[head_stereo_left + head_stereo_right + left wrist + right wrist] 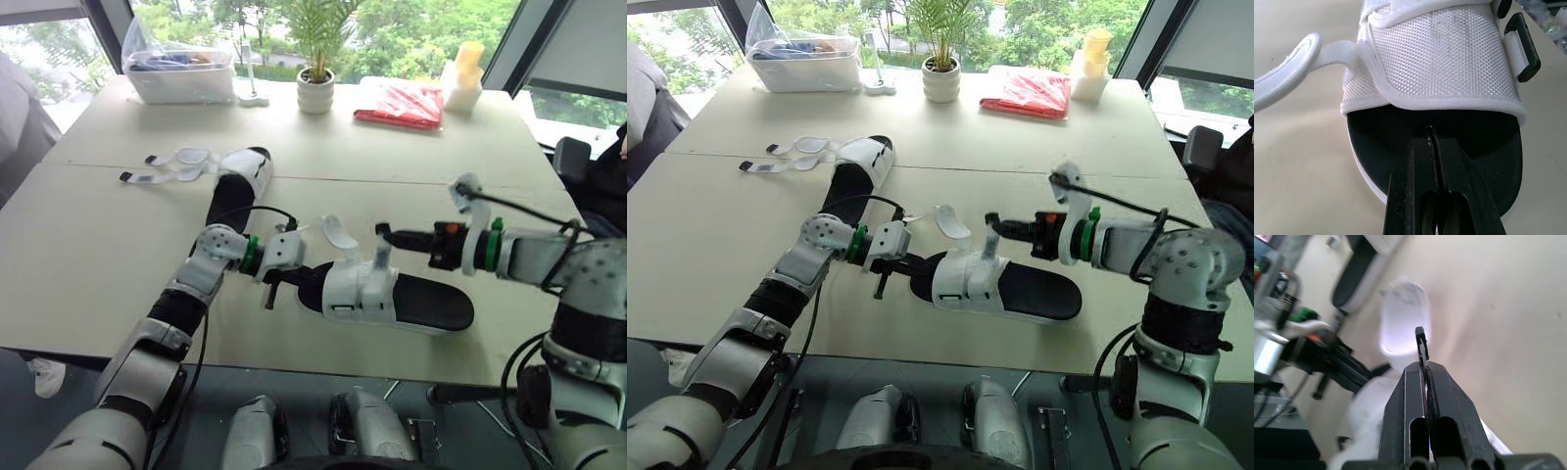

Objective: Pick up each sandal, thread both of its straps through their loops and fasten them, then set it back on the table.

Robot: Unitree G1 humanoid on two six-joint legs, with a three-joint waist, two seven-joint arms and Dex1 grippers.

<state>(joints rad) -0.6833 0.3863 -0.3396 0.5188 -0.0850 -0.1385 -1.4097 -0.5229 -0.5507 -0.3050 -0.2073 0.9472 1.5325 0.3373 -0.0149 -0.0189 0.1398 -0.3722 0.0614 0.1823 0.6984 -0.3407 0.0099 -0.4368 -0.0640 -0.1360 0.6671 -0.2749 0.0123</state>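
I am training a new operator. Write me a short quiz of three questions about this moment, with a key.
1. True or false: the straps of the far sandal lie unfastened on the table.
2. Which gripper rests on the toe end of the near sandal? A left; B right.
3. Fill in: the right gripper holds a white ____ of the near sandal.
Key: 1 true; 2 A, the left gripper; 3 strap.

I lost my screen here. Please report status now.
Left gripper shut, resting on near sandal, toe end. Right gripper shut on its strap. Far sandal apart, unfastened.
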